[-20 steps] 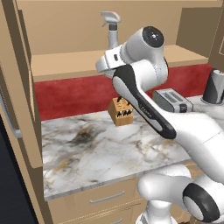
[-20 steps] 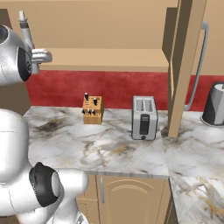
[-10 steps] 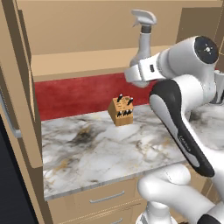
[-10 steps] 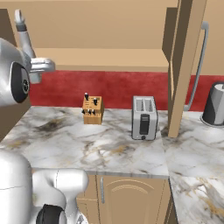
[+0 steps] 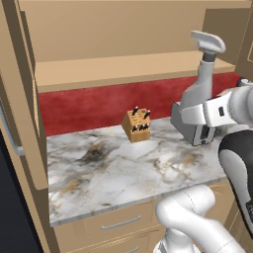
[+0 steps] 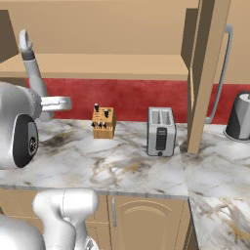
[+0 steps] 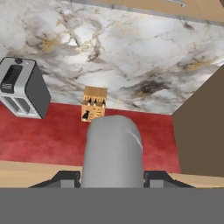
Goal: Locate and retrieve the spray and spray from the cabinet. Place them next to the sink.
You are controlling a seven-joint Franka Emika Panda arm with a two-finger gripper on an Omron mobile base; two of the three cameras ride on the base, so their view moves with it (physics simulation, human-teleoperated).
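The claw [image 7: 112,178] pinches 1 pistol-trigger spray [image 5: 203,74] upright above the counter [image 5: 123,168], near the knife block [image 5: 138,125].

A knife block [image 6: 103,123] and toaster [image 6: 161,132] stand apart on the marble counter [image 6: 127,166].

No text, label, brand, number or sign can be read on anything here. The tall pale-grey plastic spray bottle with the pistol trigger head [image 5: 203,74] has a plain, unmarked body. The small tan wooden knife block [image 6: 103,123], the silver-grey metal toaster [image 6: 161,131] and the grey kettle [image 6: 240,117] carry no readable marking either. The white-and-grey marbled counter [image 5: 123,168] and the tan wooden cabinet [image 5: 123,64] are likewise bare of lettering.
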